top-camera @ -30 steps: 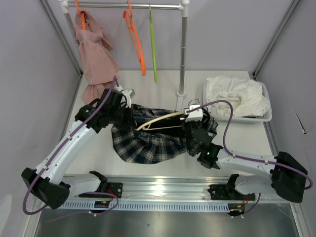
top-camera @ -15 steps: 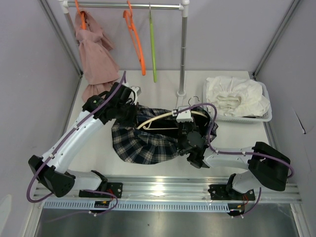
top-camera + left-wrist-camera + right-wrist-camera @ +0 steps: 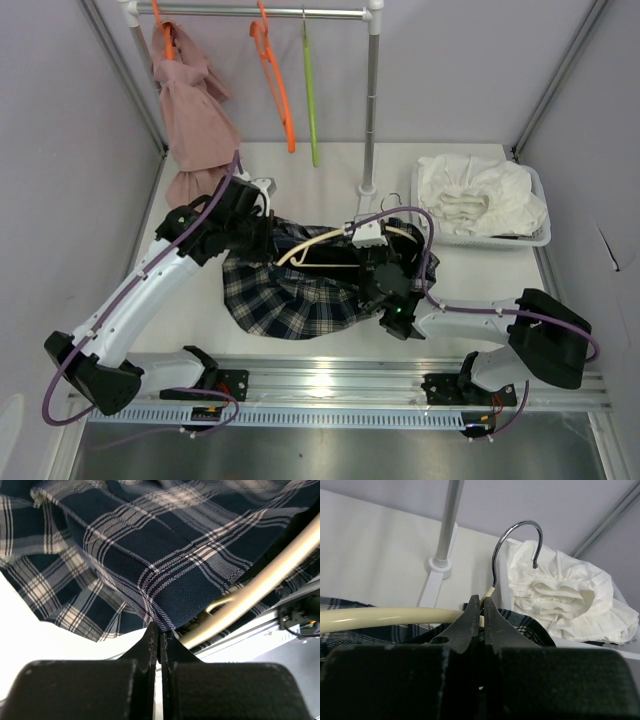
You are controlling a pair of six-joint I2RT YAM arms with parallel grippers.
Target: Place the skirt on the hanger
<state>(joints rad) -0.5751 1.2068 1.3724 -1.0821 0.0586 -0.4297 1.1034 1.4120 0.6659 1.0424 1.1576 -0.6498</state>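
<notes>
My right claw (image 3: 480, 609) is clamped on the hanger (image 3: 380, 616) at its neck, where the cream arm meets the steel hook (image 3: 520, 535). I judge that is the firmest place to hold the frame level while cloth is worked over it. The hook rises just beyond the fingertips and the arm runs off to their left. My left claw (image 3: 160, 630) is pinched together on an edge of the skirt (image 3: 190, 565), the fold rising straight off its tips, presumably so I can draw the opening along the hanger arm, which passes just right of those tips. The skirt is soft woven plaid, navy with white lines, limp and creased, and most of it is hanging above the table (image 3: 300, 175) between the two claws. The hanger is smooth, rounded and glossy, so cloth should slide on it easily. Past the right claw, crumpled white cloth (image 3: 560, 590) fills a basket (image 3: 545, 238).
</notes>
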